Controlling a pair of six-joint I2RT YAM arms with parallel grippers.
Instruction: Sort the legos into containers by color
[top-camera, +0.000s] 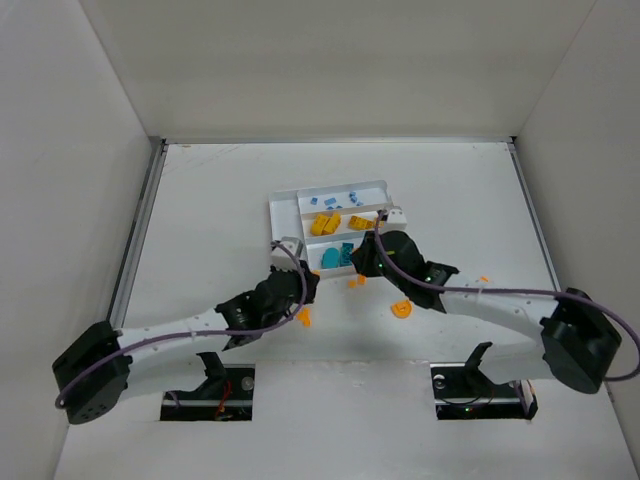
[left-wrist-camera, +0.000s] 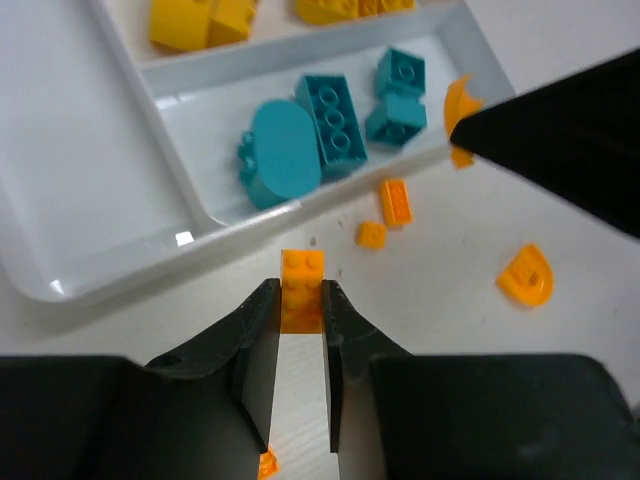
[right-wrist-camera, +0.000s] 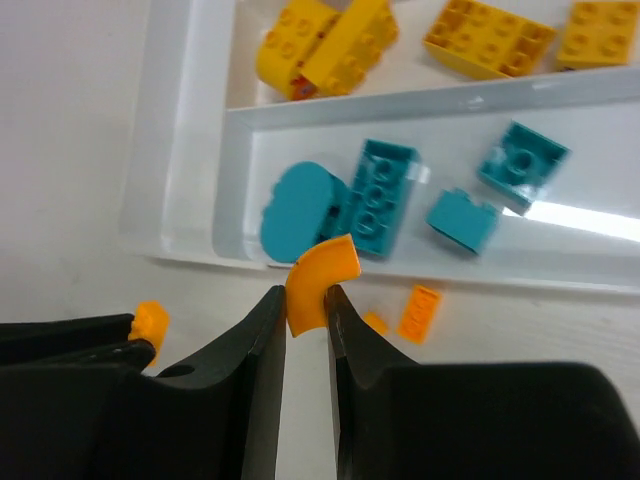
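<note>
Left wrist: orange lego (left-wrist-camera: 301, 290) between fingers (left-wrist-camera: 255, 322)

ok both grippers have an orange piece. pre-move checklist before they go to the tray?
1. Left gripper grip on orange brick: ok, pinched between both fingers.
2. Right gripper grip on curved orange piece: ok, though only its lower end is held.
3. Free compartment for orange: ok, the narrow side section of the tray looks empty.
4. Other sections sorted: ok, teal pieces and yellow pieces are apart.
5. Arm-to-arm clearance: not ok, both grippers crowd the tray's near edge.
6. Table free of orange: not ok, loose orange pieces remain.
</note>
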